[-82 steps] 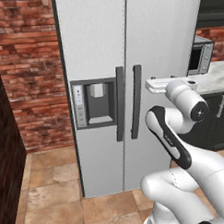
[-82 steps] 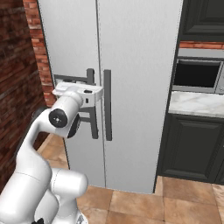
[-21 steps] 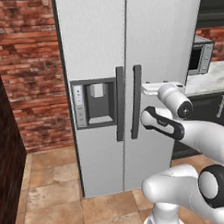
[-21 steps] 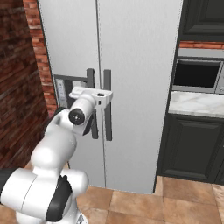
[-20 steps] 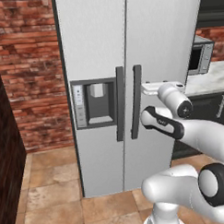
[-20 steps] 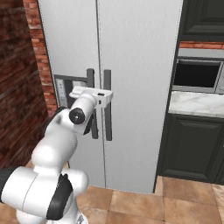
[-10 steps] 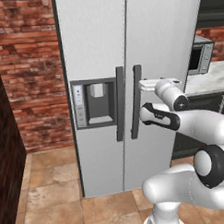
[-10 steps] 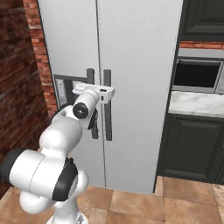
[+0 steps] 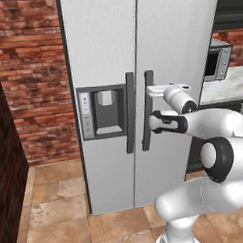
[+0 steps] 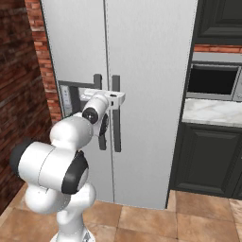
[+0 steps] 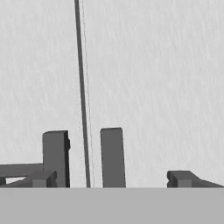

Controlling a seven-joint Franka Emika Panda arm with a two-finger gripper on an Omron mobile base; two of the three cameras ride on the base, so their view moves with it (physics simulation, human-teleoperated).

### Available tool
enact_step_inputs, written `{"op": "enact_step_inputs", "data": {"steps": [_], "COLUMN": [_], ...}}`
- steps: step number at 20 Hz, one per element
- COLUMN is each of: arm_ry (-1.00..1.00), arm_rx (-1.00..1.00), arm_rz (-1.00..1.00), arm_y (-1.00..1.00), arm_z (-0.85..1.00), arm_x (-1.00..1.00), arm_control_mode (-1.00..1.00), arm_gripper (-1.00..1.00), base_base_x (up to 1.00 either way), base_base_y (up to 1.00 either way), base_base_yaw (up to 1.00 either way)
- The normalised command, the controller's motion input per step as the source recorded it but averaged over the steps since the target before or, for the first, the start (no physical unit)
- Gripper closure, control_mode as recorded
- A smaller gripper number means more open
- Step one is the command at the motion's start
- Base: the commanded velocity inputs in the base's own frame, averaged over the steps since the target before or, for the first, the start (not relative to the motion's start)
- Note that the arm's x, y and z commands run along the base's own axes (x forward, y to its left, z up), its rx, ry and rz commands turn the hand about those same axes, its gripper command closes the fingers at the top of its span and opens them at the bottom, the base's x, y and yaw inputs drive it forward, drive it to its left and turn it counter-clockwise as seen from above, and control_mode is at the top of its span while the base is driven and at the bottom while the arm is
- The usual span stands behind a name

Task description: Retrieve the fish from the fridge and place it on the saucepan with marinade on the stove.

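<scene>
**A:** Where's your gripper (image 11: 109, 178) sitting?

**B:** You've got it right up at the fridge (image 9: 115, 53), level with the top of the door handles. In the hand view the right door's handle (image 11: 112, 156) stands between your two fingertips (image 11: 41, 178), with clear space on both sides. The left door's handle (image 11: 55, 157) is just inside the left tip.

**A:** Jaws?

**B:** Spread wide, gripping nothing. No contact with the handle that I can make out.

**A:** Doors?

**B:** Both closed. The seam runs straight up the middle. In the left base view your hand (image 9: 164, 91) is at the right door's handle, beside the dispenser recess (image 9: 107, 111).

**A:** Fish?

**B:** Can't tell you. It's behind closed doors if it's in there.

**A:** Anything else around?

**B:** Brick wall (image 9: 26, 72) left of the fridge, microwave (image 10: 212, 81) and marble counter (image 10: 212, 112) over dark cabinets (image 10: 208, 160) to its right.
</scene>
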Motion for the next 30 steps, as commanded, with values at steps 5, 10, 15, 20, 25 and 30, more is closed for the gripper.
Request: {"op": "enact_step_inputs", "data": {"steps": [5, 10, 15, 20, 25, 30], "arm_ry": [0.00, 0.00, 0.00, 0.00, 0.00, 0.00], "arm_rx": [0.00, 0.00, 0.00, 0.00, 0.00, 0.00], "arm_rz": [0.00, 0.00, 0.00, 0.00, 0.00, 0.00], "arm_y": [0.00, 0.00, 0.00, 0.00, 0.00, 0.00], "arm_z": [-0.06, -0.02, 0.00, -0.04, -0.03, -0.03], "arm_x": [0.34, 0.34, 0.39, 0.38, 0.34, 0.34], "arm_control_mode": [-1.00, -1.00, -1.00, -1.00, -1.00, -1.00], "arm_gripper": [-1.00, -1.00, -1.00, -1.00, -1.00, -1.00], "base_base_x": [0.00, 0.00, 0.00, 0.00, 0.00, 0.00], "base_base_y": [0.00, 0.00, 0.00, 0.00, 0.00, 0.00], "base_base_yaw": [0.00, 0.00, 0.00, 0.00, 0.00, 0.00]}}
